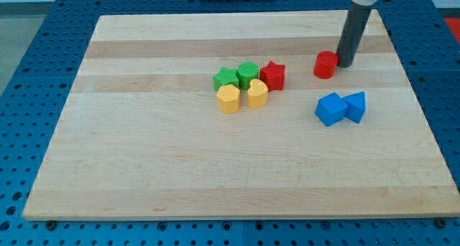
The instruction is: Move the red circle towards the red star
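Observation:
The red circle (325, 65) is a short red cylinder on the wooden board (144, 160), at the view's upper right. The red star (273, 75) lies to its left, at the right end of a cluster of blocks, with a gap of bare board between the two. My tip (345, 63) is the lower end of a dark rod that comes down from the view's top right. It stands right next to the red circle's right side, touching it or nearly so.
Left of the red star sit two green blocks (248, 74) (226, 78), with two yellow blocks (257, 93) (228, 98) just below them. Two blue blocks (331, 108) (355, 106) lie side by side below the red circle. A blue perforated table surrounds the board.

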You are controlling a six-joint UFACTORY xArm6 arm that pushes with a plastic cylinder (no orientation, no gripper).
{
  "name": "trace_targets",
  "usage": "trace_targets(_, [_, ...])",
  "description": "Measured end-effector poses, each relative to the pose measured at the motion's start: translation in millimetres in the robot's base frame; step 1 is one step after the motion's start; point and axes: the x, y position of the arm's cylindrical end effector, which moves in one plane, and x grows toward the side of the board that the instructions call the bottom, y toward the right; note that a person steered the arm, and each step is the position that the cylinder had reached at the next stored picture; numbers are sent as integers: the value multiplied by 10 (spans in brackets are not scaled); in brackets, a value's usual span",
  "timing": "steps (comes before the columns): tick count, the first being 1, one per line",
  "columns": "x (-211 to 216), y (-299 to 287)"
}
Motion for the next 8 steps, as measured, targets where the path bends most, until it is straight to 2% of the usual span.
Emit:
trace_targets(2, [372, -98])
trace_targets(3, [356, 206])
trace_targets(4, [166, 391])
trace_targets(6, [-352, 120])
trace_targets(8, [-328, -150])
